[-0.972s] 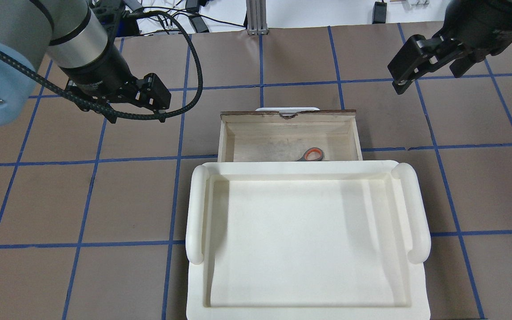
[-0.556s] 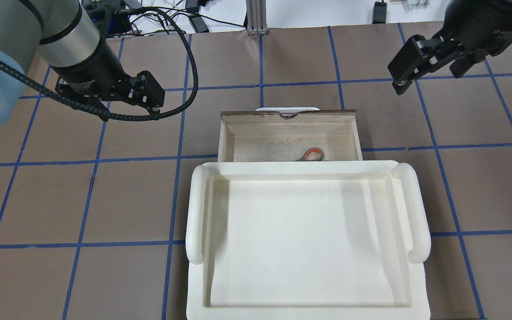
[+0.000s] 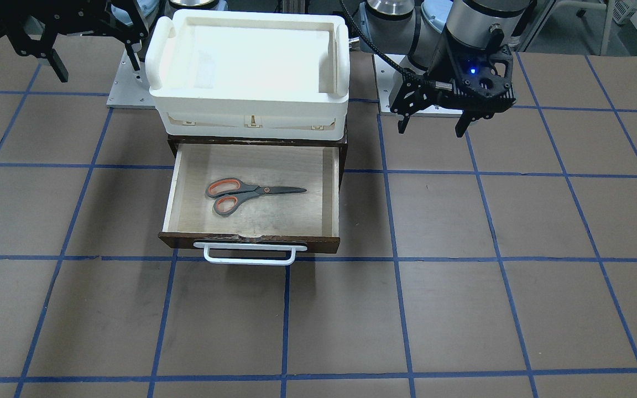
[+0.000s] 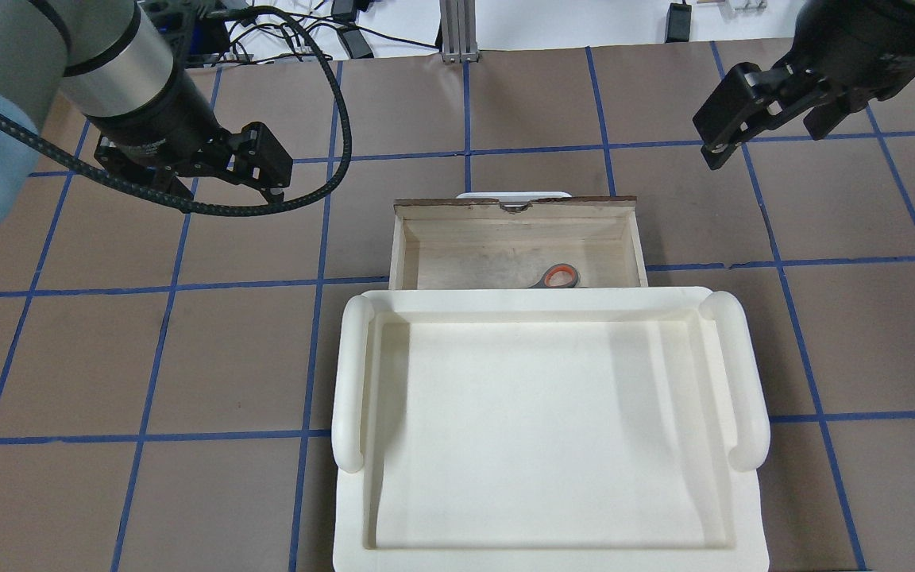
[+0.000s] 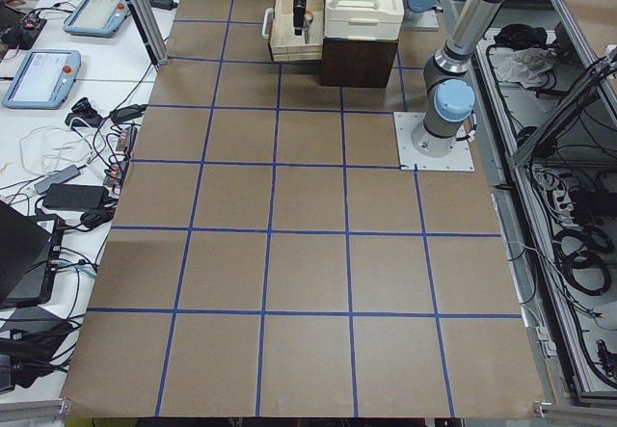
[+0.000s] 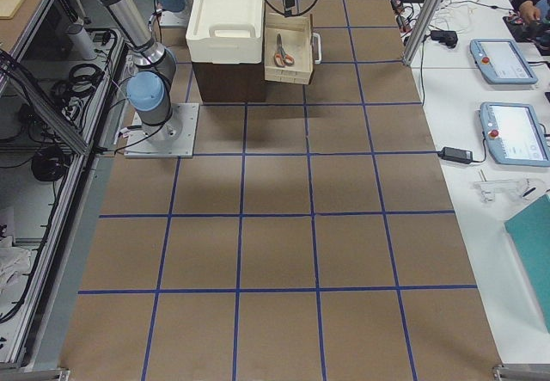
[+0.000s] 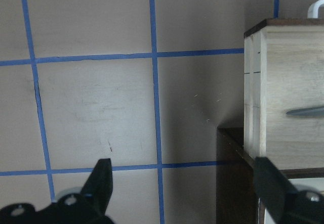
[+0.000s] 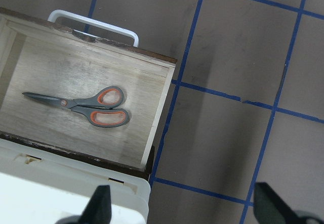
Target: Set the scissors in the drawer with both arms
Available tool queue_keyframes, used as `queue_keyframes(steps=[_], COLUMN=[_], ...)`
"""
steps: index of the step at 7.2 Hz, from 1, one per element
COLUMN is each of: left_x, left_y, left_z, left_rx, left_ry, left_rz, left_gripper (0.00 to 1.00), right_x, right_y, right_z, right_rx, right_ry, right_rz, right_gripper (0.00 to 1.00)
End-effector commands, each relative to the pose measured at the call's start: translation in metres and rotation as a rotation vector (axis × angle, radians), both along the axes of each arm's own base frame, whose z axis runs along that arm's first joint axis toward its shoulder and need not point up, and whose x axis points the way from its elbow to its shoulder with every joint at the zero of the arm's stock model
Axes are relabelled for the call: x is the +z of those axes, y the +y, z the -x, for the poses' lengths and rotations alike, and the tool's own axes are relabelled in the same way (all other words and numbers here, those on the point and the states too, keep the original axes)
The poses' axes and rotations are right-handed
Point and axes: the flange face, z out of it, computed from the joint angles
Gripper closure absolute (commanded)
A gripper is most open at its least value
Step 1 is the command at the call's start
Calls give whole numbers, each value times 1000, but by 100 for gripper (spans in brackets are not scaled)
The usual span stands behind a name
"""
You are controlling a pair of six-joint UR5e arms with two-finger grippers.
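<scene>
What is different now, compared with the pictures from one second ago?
The open left claw drew a little further to the robot's left, away from the drawer. The right claw stayed open and in place. The scissors lie in the open drawer as before. Nothing was gripped or released.

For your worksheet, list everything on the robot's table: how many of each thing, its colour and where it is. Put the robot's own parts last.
scissors: one, grey with orange-lined loops, lying flat inside the drawer
drawer: one, dark brown front, pale inside, pulled open
handle: one, white, on the drawer's front
cabinet: one, dark brown, holding the drawer
tray: one, cream, on top of the cabinet
table: one, brown with blue tape lines
left gripper: one, black, open and empty, beside the tray
right gripper: one, black, open and empty, on the tray's other side
</scene>
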Motion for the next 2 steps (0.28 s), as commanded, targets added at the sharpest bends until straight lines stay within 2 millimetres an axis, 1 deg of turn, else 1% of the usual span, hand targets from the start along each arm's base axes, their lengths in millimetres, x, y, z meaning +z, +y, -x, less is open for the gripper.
queue_keyframes(steps=[1,2], left_x=[-1,-1], left_y=[0,1], left_z=[-1,0], left_rx=[1,0], left_ry=[-1,-1], left_rz=[-2,-1], left_gripper=[0,0], right_x=[1,1], right_y=[0,0], right_z=[-1,-1], right_rx=[-7,-90], right_ry=[-1,-12], right_rz=[9,5], right_gripper=[0,0])
